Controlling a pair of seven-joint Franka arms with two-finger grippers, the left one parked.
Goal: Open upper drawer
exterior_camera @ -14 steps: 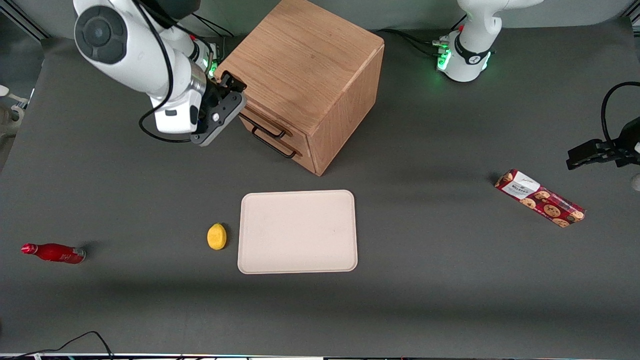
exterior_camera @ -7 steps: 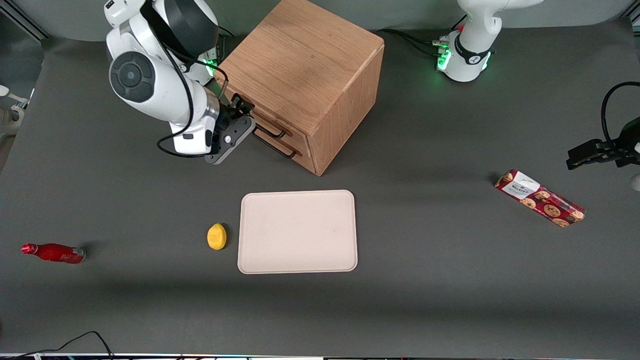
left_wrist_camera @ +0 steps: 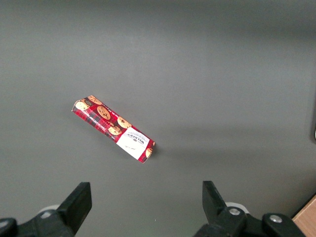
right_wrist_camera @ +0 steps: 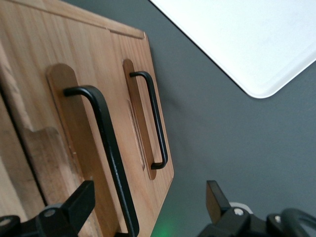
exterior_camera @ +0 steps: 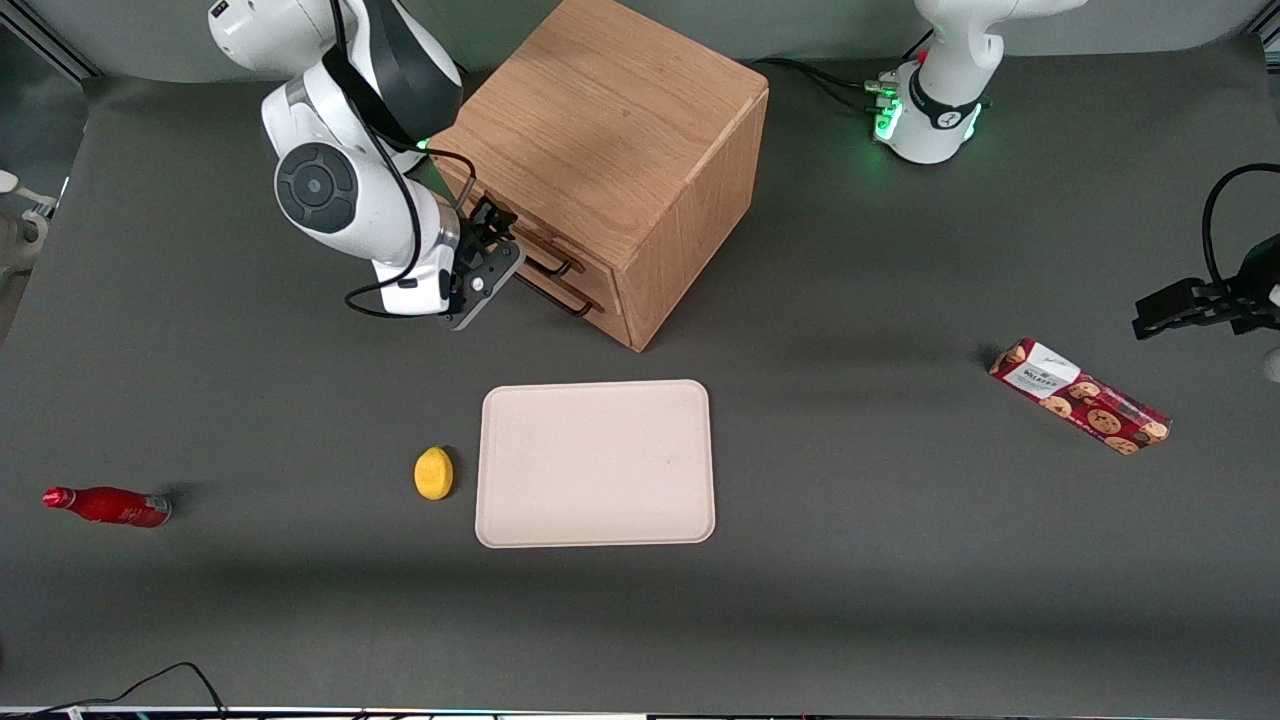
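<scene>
The oak-wood cabinet (exterior_camera: 610, 120) stands on the table, farther from the front camera than the tray. Its upper drawer (right_wrist_camera: 69, 123) looks shut, and its black wire handle (exterior_camera: 548, 260) (right_wrist_camera: 106, 143) sits above the lower drawer's like handle (exterior_camera: 565, 298) (right_wrist_camera: 154, 118). My right gripper (exterior_camera: 498, 236) (right_wrist_camera: 146, 202) is open in front of the drawer fronts. The upper handle's end lies between the fingers (right_wrist_camera: 79, 202), close to one of them, and I cannot tell if it touches. The lower handle lies clear of the gripper.
A pale tray (exterior_camera: 595, 463) (right_wrist_camera: 256, 44) lies nearer the front camera than the cabinet, with a yellow lemon (exterior_camera: 433, 472) beside it. A red bottle (exterior_camera: 108, 505) lies toward the working arm's end. A cookie box (exterior_camera: 1078, 396) (left_wrist_camera: 112, 128) lies toward the parked arm's end.
My right arm has come down at the cabinet's front. The gripper is now lower in front of the drawer handles, still open.
</scene>
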